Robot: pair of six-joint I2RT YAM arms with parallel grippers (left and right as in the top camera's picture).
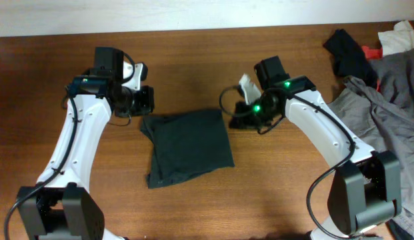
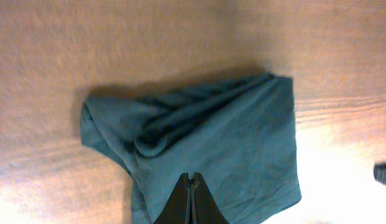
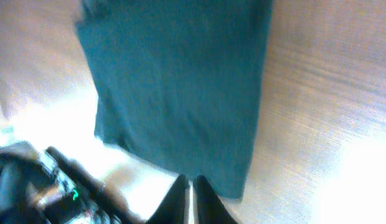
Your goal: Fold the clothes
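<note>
Nothing legible here: no lettering, label, brand or number can be read in any of the three views. The dark blackish-green folded fabric garment [image 1: 189,145] in the middle of the scene shows only plain cloth on the faces that are turned to the cameras.

blurred clothes [image 3: 180,81] run past the right wrist view's top edge.
</note>
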